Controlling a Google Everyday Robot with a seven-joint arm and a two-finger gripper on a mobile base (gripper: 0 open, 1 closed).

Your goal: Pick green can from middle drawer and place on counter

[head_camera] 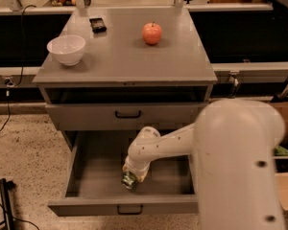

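The green can [129, 180] lies on the floor of the open middle drawer [89, 174], near its front middle. My gripper [134, 175] reaches down into the drawer and sits right at the can, over its upper right side; my white wrist hides the contact. The grey counter [120, 61] is the cabinet top above, well above the gripper.
On the counter stand a white bowl [66, 49] at the left, a red apple [152, 33] at the back middle and a small black object [97, 24] at the back left. A closed drawer front [128, 114] sits above the open one. My bulky arm [240, 166] fills the lower right.
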